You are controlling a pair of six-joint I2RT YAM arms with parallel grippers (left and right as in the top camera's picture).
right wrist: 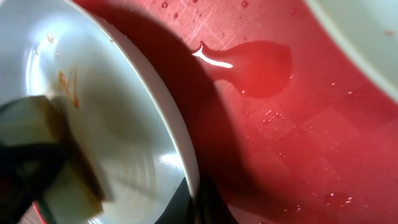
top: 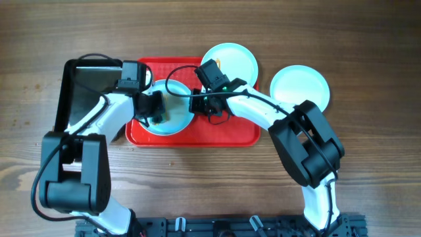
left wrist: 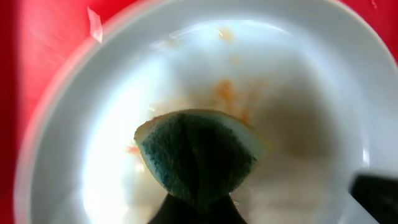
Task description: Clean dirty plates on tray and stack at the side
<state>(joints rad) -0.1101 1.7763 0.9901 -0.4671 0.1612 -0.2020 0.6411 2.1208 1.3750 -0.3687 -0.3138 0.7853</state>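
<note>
Step in hand: we judge this to be the scrubbing of the dirty plate [top: 176,120], which lies at the left end of the tray [top: 230,133].
Left gripper [top: 152,110]: closed on a sponge [left wrist: 196,155], whose green scouring face is turned up, the yellow side towards the plate.
Right gripper [top: 209,108]: at the plate's right rim. In the right wrist view a dark finger meets the rim at the bottom edge, so we read it as nipped shut on that rim to steady the plate. The grip itself is mostly out of frame.
Soil remaining: orange streaks [left wrist: 227,92] lie just beyond the sponge, with fainter specks near the far rim. The plate is not yet clean.
Tray condition: a water puddle [right wrist: 255,62] and droplets sit on the textured base beside the plate.
Other plates: a second plate [top: 230,62] overlaps the tray's far edge, and a third plate [top: 300,85] rests on the table to the right, clear of the tray. From overhead the second shows an orange stain, while the third looks clean.
Other items: a black tray [top: 85,85] stands just left of the red one.
Next move, our judgement: push the sponge forward across the orange streaks while the right gripper holds the rim. The wet tray may let the plate slide, so the hold should be kept firm.
Progress: early to middle; nothing is stacked yet.
</note>
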